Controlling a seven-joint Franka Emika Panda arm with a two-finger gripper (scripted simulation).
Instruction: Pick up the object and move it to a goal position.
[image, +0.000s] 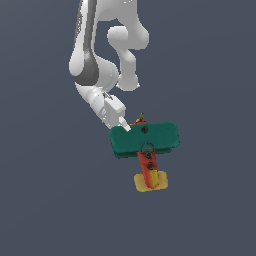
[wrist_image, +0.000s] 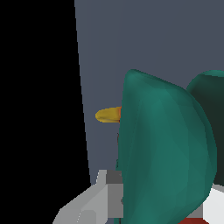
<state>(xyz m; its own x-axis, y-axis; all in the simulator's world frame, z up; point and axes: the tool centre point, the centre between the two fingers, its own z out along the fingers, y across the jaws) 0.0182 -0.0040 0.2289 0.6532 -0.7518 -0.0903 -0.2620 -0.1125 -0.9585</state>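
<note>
The object (image: 145, 140) is a toy airplane with a broad teal wing, a red-orange body (image: 147, 167), a yellow tail (image: 150, 181) and a small yellow-red nose (image: 141, 119). My gripper (image: 125, 127) reaches down from the exterior view's left and is shut on the wing's left end. In the wrist view the teal wing (wrist_image: 166, 144) fills the space between the grey fingers (wrist_image: 94, 203), and a yellow tip (wrist_image: 108, 115) pokes out beyond it. The fingertips are mostly hidden by the wing.
The white arm (image: 92, 65) rises above the airplane in the exterior view. Around it is a plain dark grey ground (image: 210, 210) with no other objects. A black area (wrist_image: 37, 109) covers one side of the wrist view.
</note>
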